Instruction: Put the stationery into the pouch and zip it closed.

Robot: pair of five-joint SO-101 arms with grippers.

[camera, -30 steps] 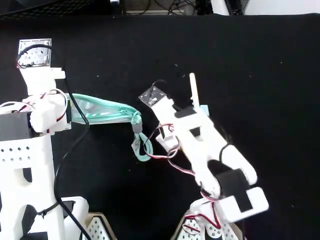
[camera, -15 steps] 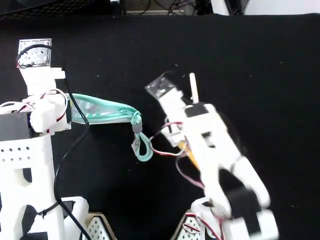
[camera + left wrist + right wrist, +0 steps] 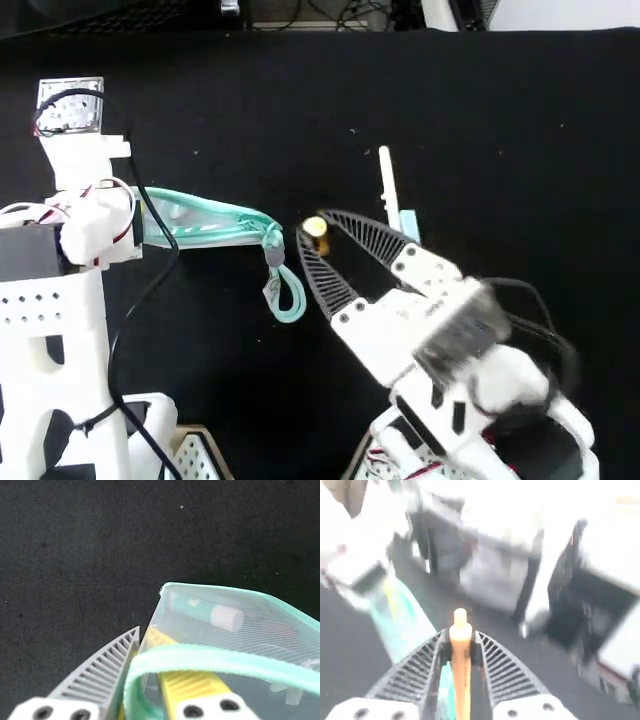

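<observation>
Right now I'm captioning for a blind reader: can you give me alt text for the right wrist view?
The right claw grips an orange pencil between its black ribbed fingers, with the mint pouch and black table beyond.

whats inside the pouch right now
Through the pouch wall: a teal stick, a white cylindrical piece beside it, and a yellow ribbed shape, possibly a finger of the left gripper. Whatever lies behind the teal zip band is covered.

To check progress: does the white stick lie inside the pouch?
No, the white stick lies on the black table, apart from the pouch.
</observation>
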